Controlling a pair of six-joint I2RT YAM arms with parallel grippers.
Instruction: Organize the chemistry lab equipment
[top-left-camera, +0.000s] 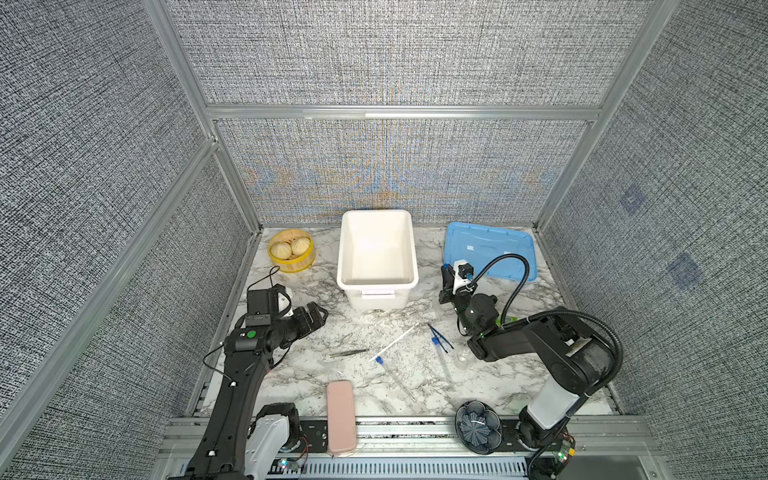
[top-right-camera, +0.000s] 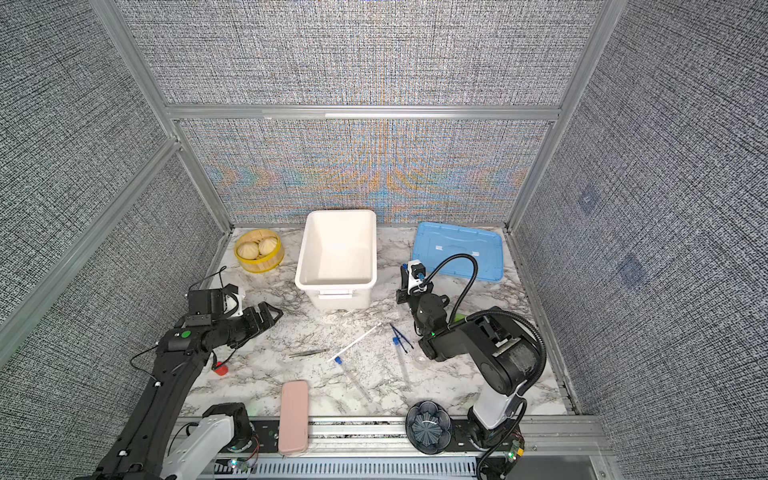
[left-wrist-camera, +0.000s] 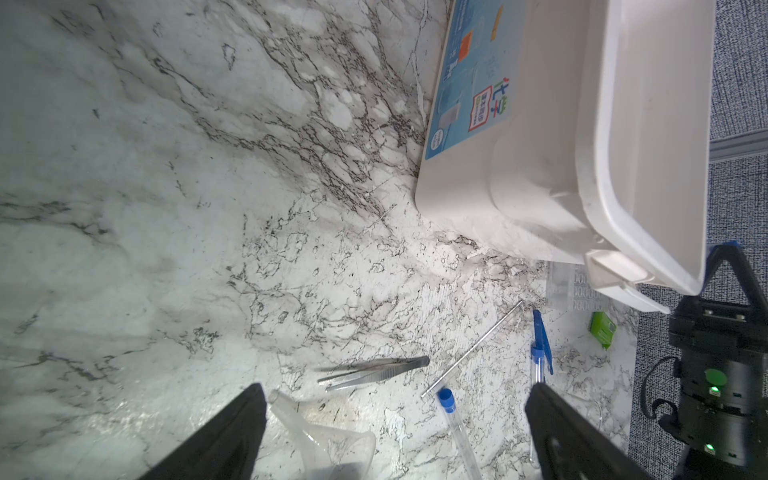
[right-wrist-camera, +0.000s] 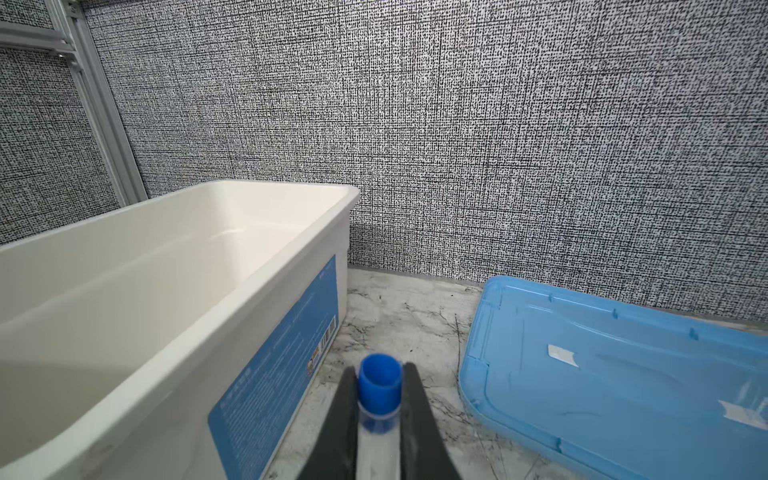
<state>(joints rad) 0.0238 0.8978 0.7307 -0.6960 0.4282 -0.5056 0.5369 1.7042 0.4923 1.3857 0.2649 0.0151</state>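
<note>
Holding blue-capped tube (right-wrist-camera: 379, 419) in right gripper (right-wrist-camera: 379, 376), pinched at cap end. Looks light, smooth, slippery, easy to break; squeeze softly. With left gripper (left-wrist-camera: 395, 388) wide open, empty.

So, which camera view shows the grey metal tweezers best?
The left wrist view: the grey metal tweezers are near and sharp there, with both arms distinct. Both top views show them only as a small thin sliver. The right wrist view misses them.
</note>
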